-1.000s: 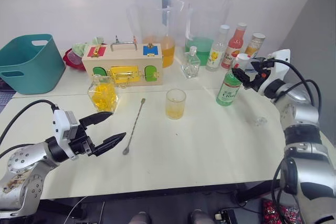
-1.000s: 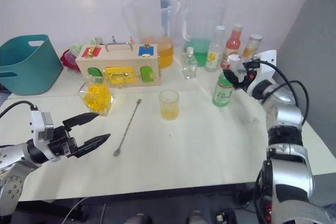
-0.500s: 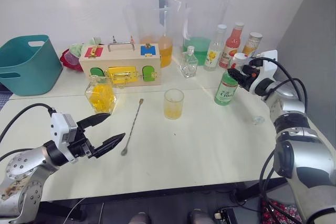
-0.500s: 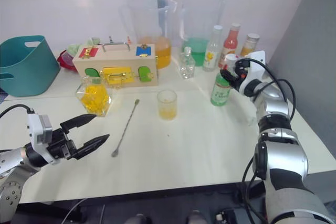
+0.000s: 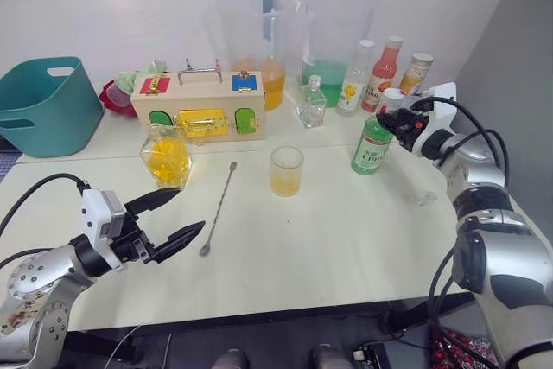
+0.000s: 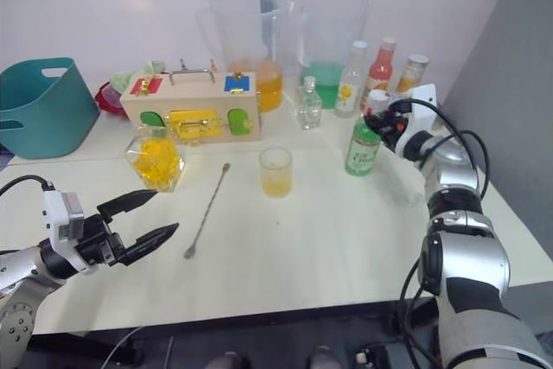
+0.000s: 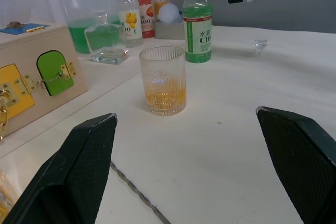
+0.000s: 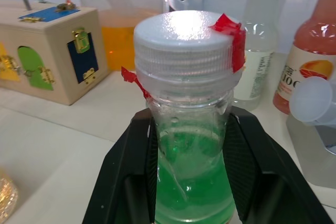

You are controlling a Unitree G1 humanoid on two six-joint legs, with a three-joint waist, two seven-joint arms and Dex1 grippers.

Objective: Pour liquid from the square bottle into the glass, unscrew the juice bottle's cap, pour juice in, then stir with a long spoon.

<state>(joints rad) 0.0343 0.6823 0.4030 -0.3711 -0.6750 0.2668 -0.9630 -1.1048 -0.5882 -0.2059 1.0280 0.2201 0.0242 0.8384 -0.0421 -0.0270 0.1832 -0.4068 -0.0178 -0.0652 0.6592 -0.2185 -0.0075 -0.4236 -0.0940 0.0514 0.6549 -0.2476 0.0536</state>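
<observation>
Right claw sat at the neck of the upright green juice bottle, fingers either side just under the white cap; clamped or not, couldn't tell. Bottle stood right of the glass. Left claw spread wide, empty, nearer the spoon.

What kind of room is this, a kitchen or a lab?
Probably a robot test lab, not a kitchen: a plain white table holds a latch box, measuring jugs and a teal tub.

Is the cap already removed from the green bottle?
No, the white cap sits on the green bottle, just above the right gripper fingers.
</observation>
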